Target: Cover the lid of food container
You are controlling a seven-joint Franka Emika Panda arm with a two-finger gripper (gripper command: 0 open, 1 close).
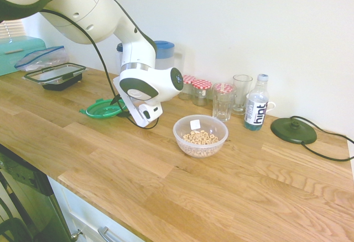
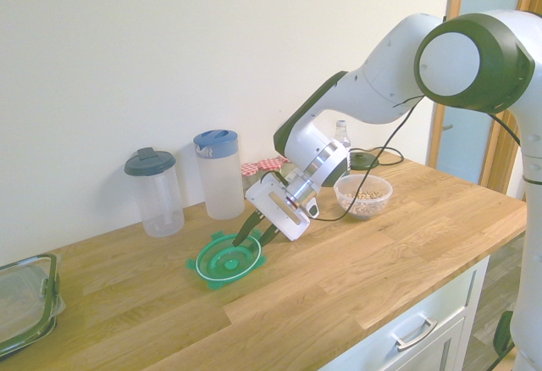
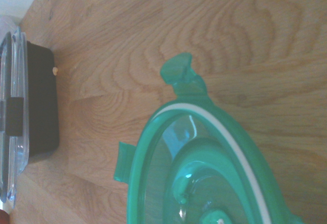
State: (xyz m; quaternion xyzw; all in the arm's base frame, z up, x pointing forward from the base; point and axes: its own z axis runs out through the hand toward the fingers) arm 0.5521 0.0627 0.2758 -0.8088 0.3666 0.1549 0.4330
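First exterior view: the lid (image 1: 101, 109) lies flat on the counter (image 1: 265, 192), well to the side of the bowl (image 1: 200, 135) of cereal, half hidden by the gripper (image 1: 123, 108).

Second exterior view: the gripper (image 2: 257, 235) tilts down at the lid's (image 2: 225, 263) rim nearest the bowl (image 2: 363, 195); its fingers look slightly parted around that edge, not clearly clamped. Grip should be firm before lifting, keeping the lid level.

Wrist view: the lid (image 3: 204, 157) fills the lower right of the frame, one clip (image 3: 177, 69) pointing toward the black-rimmed box (image 3: 36, 104).
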